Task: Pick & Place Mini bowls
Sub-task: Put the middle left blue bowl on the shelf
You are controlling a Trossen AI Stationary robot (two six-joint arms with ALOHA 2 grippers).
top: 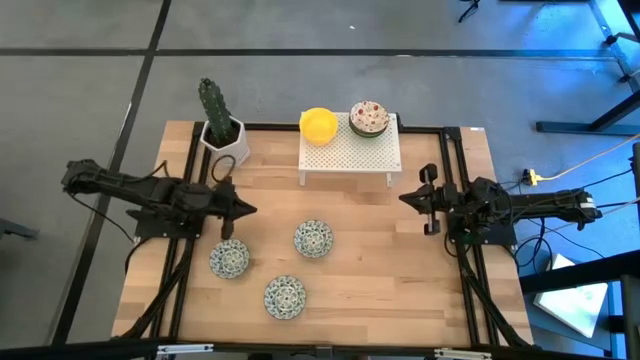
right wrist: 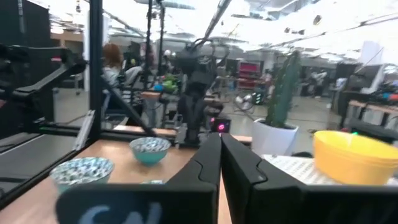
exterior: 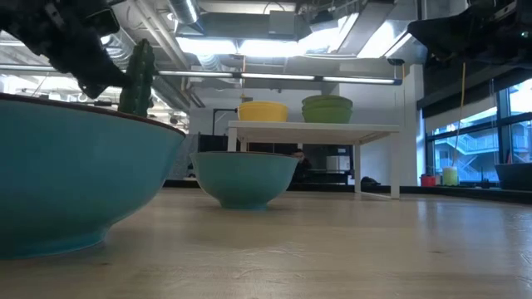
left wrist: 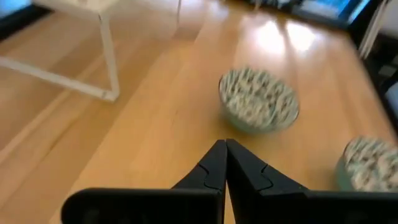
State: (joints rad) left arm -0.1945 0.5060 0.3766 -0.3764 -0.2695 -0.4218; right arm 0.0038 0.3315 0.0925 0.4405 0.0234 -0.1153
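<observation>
In the high view the wooden bench [top: 400, 270] fills the middle of the frame, and three white mini bowls with a blue-green pattern lie on it in the lower centre: one to the left [top: 229, 259], one higher and more to the right [top: 313, 238], and one lowest [top: 285, 297]. They are near each other but do not touch. At the upper centre a small white perforated stand [top: 350, 153] carries a plain yellow mini bowl [top: 318, 125] on its left corner and a stack of bowls [top: 369, 118] on its right part; the top one is cream with a reddish pattern and has a green outside. To the left of the stand, a white pot with a cactus [top: 222, 125] sits at the upper left corner of the bench. The left gripper [top: 247, 210] is at the left of the frame, just above the left patterned bowl, and its jaws are together and hold nothing. The right gripper [top: 405, 197] is at the right of the frame, below the right end of the stand, also with the jaws together and empty.
</observation>
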